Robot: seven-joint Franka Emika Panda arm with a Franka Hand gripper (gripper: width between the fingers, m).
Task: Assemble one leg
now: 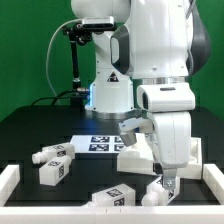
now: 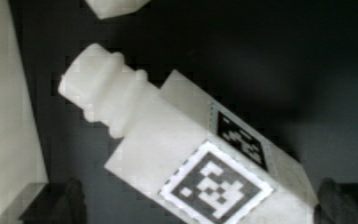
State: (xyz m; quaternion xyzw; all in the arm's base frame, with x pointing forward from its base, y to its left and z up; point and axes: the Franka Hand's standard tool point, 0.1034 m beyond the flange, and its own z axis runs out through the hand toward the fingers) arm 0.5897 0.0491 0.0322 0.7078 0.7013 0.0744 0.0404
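Gripper (image 1: pixel 167 183), lower right of exterior frame: jaws wide apart, holding nothing, poised over leg (image 2: pixel 176 135), probably aligning for a grasp.

You are facing a green backdrop (image 1: pixel 25 50) behind the black surface (image 1: pixel 40 125); a dark stand (image 1: pixel 75 60) is rising far left.

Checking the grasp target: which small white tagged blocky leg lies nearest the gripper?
The small white blocky leg lying between the open fingers, farthest toward the exterior view's right; the other three lie farther toward that view's left.
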